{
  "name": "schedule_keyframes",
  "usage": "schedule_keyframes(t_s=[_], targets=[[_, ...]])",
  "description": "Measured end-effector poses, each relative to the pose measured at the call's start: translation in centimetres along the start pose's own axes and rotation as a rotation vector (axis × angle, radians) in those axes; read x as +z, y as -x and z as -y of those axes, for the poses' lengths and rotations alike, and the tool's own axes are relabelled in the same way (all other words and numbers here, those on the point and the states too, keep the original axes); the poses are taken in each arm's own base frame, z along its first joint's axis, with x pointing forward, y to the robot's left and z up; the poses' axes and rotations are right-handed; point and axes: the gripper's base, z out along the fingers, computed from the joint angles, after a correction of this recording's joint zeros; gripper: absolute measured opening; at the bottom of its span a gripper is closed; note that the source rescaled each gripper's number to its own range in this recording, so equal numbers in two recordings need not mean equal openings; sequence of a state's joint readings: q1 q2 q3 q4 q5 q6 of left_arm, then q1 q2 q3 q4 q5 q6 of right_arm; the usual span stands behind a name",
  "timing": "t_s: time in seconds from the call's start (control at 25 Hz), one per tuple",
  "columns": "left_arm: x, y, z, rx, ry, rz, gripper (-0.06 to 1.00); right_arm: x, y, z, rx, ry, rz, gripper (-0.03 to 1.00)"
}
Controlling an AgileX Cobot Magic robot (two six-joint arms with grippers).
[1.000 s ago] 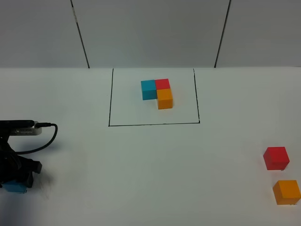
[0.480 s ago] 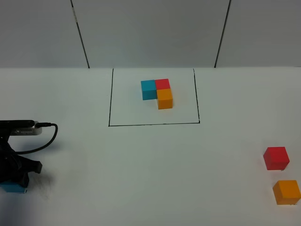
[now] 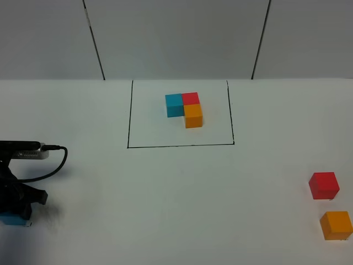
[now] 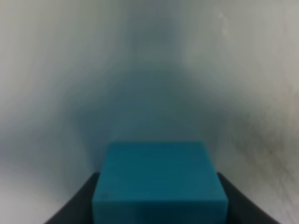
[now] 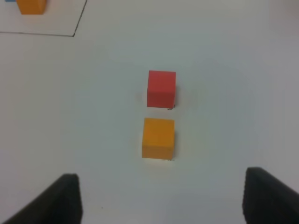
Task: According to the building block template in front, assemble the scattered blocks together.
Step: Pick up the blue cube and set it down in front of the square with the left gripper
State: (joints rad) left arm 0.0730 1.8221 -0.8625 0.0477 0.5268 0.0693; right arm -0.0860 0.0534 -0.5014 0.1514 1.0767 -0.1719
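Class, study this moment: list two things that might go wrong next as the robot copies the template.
The left gripper flanks the blue cube, but a firm grip cannot be confirmed; it may slip when lifted. The red cube and orange cube sit close together, so the open right gripper may knock one while grasping the other.

Template (image 3: 184,109): sitting inside the drawn frame (image 3: 180,146), rear centre.
Rear cube (image 3: 324,185): lying far right, just behind front cube (image 3: 336,225).
Third cube (image 3: 14,221): lying far left, between left gripper (image 3: 16,213) fingers.
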Motion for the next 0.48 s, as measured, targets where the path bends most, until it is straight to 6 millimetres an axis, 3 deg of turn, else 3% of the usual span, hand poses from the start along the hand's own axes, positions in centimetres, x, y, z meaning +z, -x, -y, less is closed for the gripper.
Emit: schedule_keyframes(t_s=[0.12,0.32,0.48], targets=[[-0.7,0.1,-0.1,0.003,0.005,0.007,0.01,0.0,0.0,0.0,0.0,0.0,0.0,0.63],[-4.6,0.5,-0.3,0.02,0.018,0.093,0.01,0.0,0.0,0.0,-0.001,0.0,0.0,0.63],[-7.8,0.7,0.1,0.201,0.025,0.121,0.0,0.0,0.0,0.0,-0.001,0.0,0.0,0.63]])
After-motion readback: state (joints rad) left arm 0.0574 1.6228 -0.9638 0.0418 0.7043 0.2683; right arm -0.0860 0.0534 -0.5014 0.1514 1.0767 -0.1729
